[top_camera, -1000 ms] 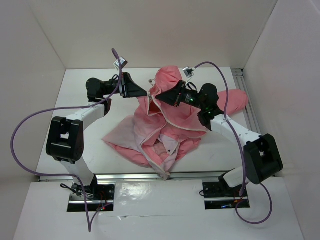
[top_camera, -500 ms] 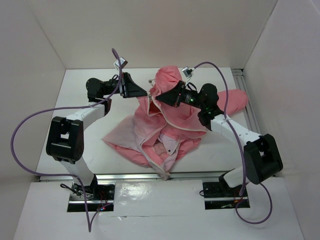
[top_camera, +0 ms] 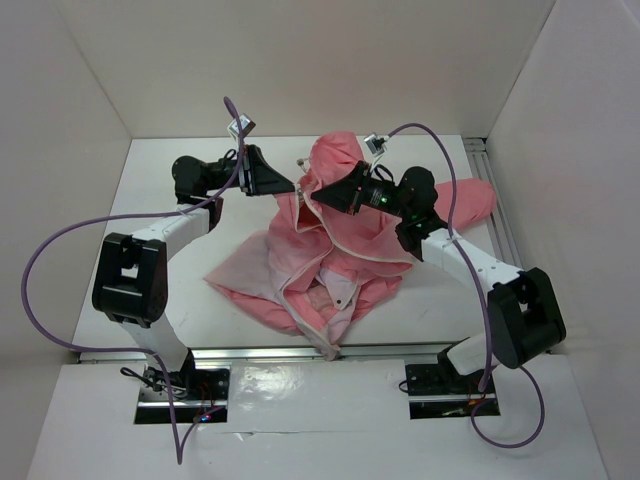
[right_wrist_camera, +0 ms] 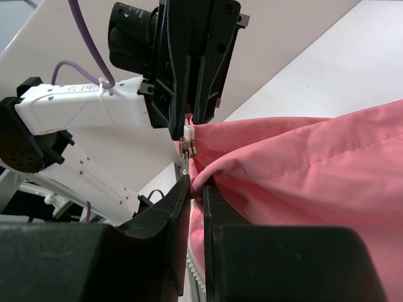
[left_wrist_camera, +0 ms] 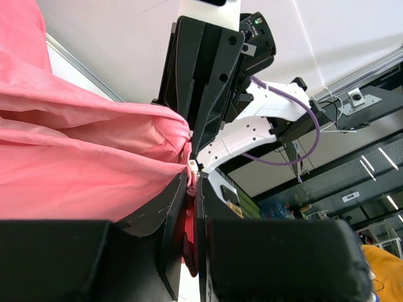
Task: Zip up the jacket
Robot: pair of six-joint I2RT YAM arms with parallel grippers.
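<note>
Room: we saw a white table (top_camera: pixel 225 320) with white walls (top_camera: pixel 300 60) round it | Jacket: the pink jacket (top_camera: pixel 345 250) lay bunched in the middle | Left gripper (left_wrist_camera: pixel 192 182): pinched tight on the jacket's far edge | Right gripper (right_wrist_camera: pixel 196 184): pinched it too, just beside | Change: nothing had moved since before.

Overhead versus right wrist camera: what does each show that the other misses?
Only overhead: the whole jacket bunched on the table, its pale lining spread toward the near edge, and both arms at full length.
Only right wrist: the small zipper slider close up at the fabric edge, right at the left gripper tips, and pink cloth pinched between the fingers of the right gripper.
Both: the two grippers meeting at one spot on the jacket.
</note>
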